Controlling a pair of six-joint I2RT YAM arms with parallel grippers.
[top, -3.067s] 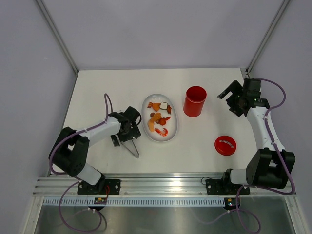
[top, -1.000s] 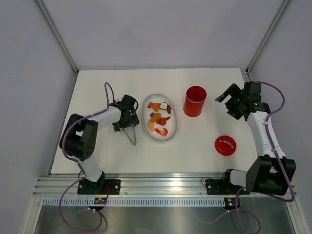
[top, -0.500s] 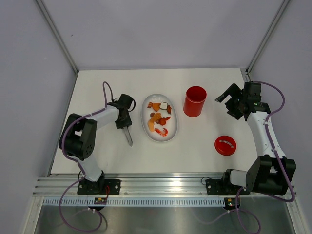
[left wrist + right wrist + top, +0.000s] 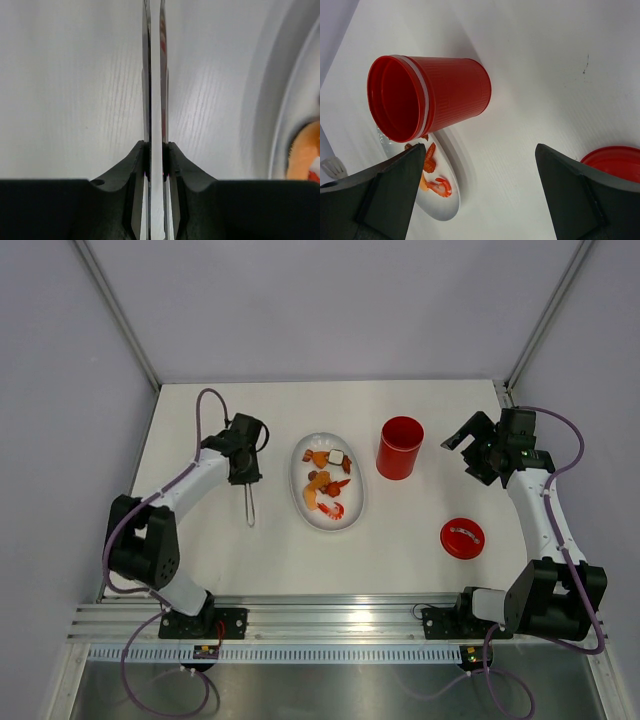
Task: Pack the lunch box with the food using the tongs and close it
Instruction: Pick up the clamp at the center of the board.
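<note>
The silver tongs [image 4: 248, 505] [image 4: 155, 75] are left of the white plate, their two arms pressed nearly together. My left gripper [image 4: 245, 468] [image 4: 156, 160] is shut on them near the joined end, and their tips point toward the near edge. The food [image 4: 326, 484] lies on the plate; an orange piece [image 4: 306, 150] shows in the left wrist view and a shrimp [image 4: 439, 186] in the right wrist view. The red lunch box [image 4: 400, 447] [image 4: 435, 95] stands upright and uncovered right of the plate. Its flat lid [image 4: 462, 538] [image 4: 616, 162] lies apart on the table. My right gripper [image 4: 468, 452] [image 4: 480, 147] hangs open right of the lunch box, holding nothing.
The white oval plate [image 4: 300, 455] [image 4: 295, 100] [image 4: 445, 210] sits mid-table between the tongs and the lunch box. Grey walls enclose the table on the left, right and far sides. The arm bases and a metal rail [image 4: 330, 615] run along the near edge.
My left gripper closed on the tongs and squeezed their arms together. It shifted left and farther away, swinging the tongs to point straight toward the near edge. The right arm stayed still.
</note>
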